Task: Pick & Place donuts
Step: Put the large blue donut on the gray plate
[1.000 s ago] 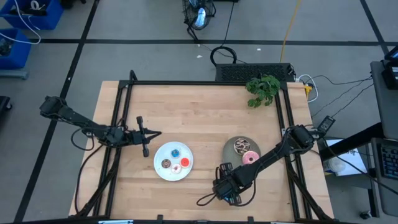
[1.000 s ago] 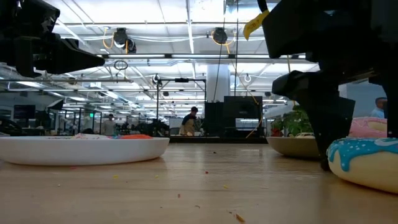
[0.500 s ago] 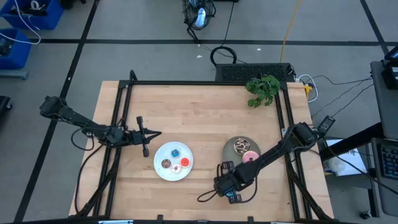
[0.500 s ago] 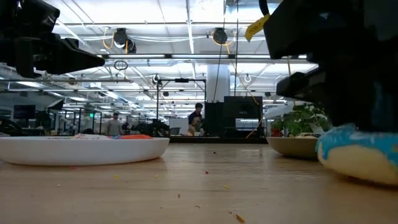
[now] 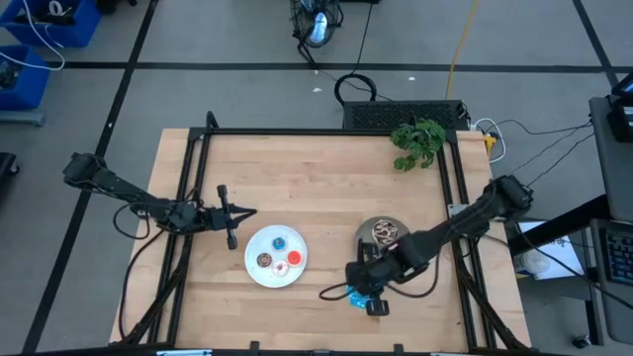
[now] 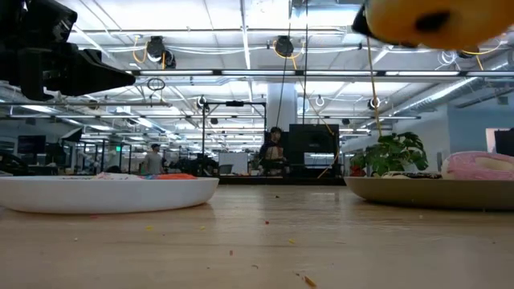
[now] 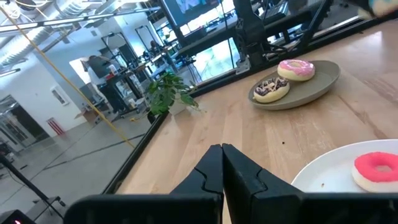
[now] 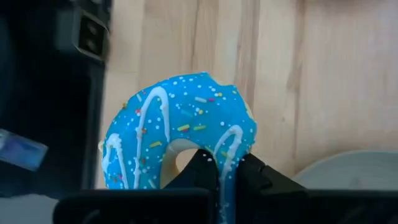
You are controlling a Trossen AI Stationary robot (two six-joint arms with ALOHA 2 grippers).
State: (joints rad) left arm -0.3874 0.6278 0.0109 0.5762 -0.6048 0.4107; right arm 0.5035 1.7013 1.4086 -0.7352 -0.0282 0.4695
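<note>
One donut has left the bench since a second ago. From above, the right claw point(image 5: 361, 294), which then stood spread over the large blue donut point(image 5: 358, 296) near the front edge, is now pinched on it and has shifted toward the grey plate point(image 5: 368, 230), where the pink donut point(image 5: 399, 248) (half hidden by the arm) and the speckled chocolate donut point(image 5: 383, 232) already lie. The white plate point(image 5: 276, 278) carries the small donuts; its tiny blue point(image 5: 281, 239), red point(image 5: 294, 258) and brown point(image 5: 264, 261) ones show clearly. The left claw point(image 5: 237, 214) waits beside that plate, pressed together.

At bench height, the blue icing that sat on the wood at the right has gone; only a tan underside point(image 6: 430, 22) hangs at the top edge, so the donut is airborne. The grey plate point(image 6: 401, 192) and pink donut point(image 6: 478, 164) sit beyond.

The left wrist camera shows its own fingers point(image 7: 211, 171) shut, with the grey plate point(image 7: 323, 84) well ahead.

The right wrist camera shows the blue donut point(image 8: 180, 134) gripped through its ring, with a pale plate rim point(image 8: 354, 165) close by. The pick looks done; placing remains.

No brand, label or legible writing appears in any view.
</note>
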